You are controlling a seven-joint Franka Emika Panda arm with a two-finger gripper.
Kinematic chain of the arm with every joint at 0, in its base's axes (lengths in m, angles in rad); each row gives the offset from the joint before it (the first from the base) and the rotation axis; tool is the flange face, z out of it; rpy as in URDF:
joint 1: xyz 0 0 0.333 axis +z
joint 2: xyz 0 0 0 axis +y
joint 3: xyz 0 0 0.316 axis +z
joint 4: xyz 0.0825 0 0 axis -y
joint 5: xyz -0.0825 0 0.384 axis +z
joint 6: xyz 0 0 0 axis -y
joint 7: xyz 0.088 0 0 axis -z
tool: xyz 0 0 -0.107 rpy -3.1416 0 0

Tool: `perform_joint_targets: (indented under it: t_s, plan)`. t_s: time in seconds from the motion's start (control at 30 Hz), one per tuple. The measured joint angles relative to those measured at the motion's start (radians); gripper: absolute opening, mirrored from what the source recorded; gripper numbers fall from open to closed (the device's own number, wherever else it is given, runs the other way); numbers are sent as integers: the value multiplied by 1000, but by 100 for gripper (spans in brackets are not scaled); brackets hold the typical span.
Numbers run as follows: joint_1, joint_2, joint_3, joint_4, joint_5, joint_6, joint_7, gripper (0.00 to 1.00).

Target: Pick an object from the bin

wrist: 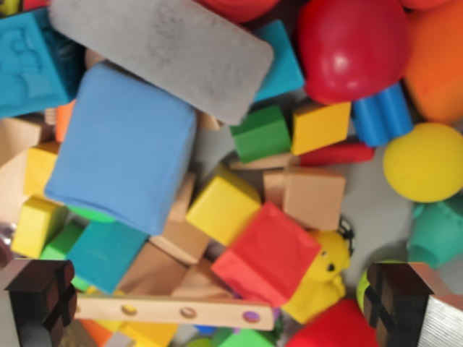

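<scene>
Across the bin, toys lie piled: a blue block (123, 148) on the wrist view's left, a grey pad (163, 47) overlapping its top, a red block (268, 254) near centre, a yellow ball (425, 162) at right. Below, the gripper (221, 296) hangs with fingers (40, 293) spread apart, holding nothing.

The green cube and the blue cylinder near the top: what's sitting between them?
In the wrist view, a yellow block lies between the green cube and the blue cylinder, with a red piece just below it.
</scene>
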Motion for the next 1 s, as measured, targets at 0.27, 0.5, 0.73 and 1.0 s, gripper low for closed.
perform_joint_targets:
  t_s: [0.27,0.5,0.73,1.0]
  plan:
    - [0,-4,-17,-74,0,72,132,100]
    - [0,-4,-31,-131,0,133,241,100]
    - [0,-1,-47,-186,0,193,348,100]
    - [0,80,-49,-193,11,279,355,100]
